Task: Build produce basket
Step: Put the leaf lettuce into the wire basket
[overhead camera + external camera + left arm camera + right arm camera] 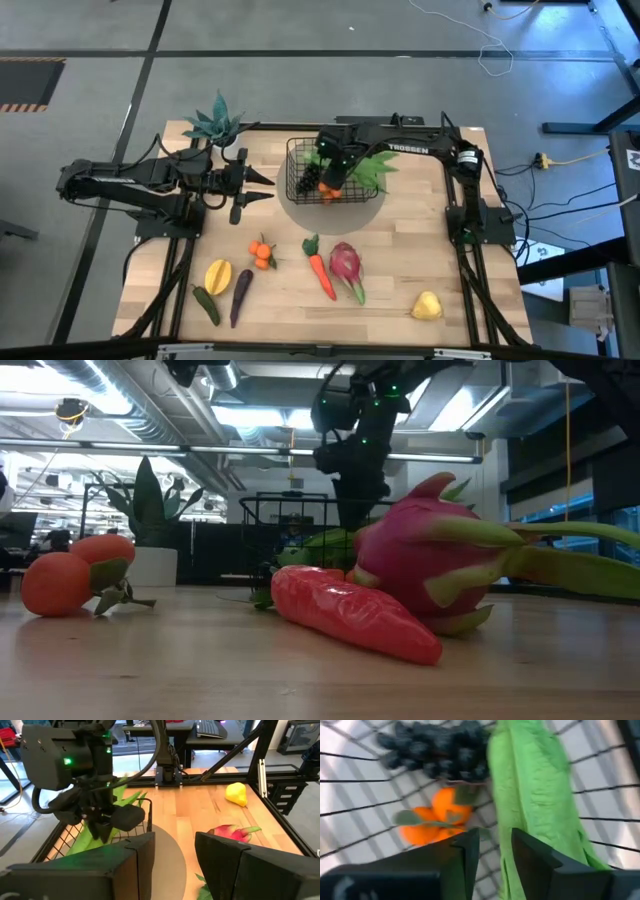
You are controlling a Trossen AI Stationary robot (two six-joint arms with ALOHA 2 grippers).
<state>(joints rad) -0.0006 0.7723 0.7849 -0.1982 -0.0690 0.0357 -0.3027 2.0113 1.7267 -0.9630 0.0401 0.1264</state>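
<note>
The black wire basket point(297, 160) stands on a grey round mat point(350, 215) at the table's far middle. In it lie black grapes point(440, 747), a bunch of three oranges point(437, 817) and long green leaves point(535, 795). My right gripper point(335, 178) hangs over the basket, pointing down, open and empty; its fingers point(465, 850) stand just above the oranges and beside the leaves. My left gripper point(262, 187) is open and empty at the left of the basket, level above the table. It faces the basket and my right gripper point(102, 820).
On the near half of the table lie a second bunch of three oranges point(262, 252), a carrot point(320, 268), a pink dragon fruit point(347, 270), a yellow mango point(217, 275), a purple eggplant point(241, 295), a dark green pepper point(206, 304) and a pear point(427, 306). A teal potted plant point(215, 125) stands at the far left.
</note>
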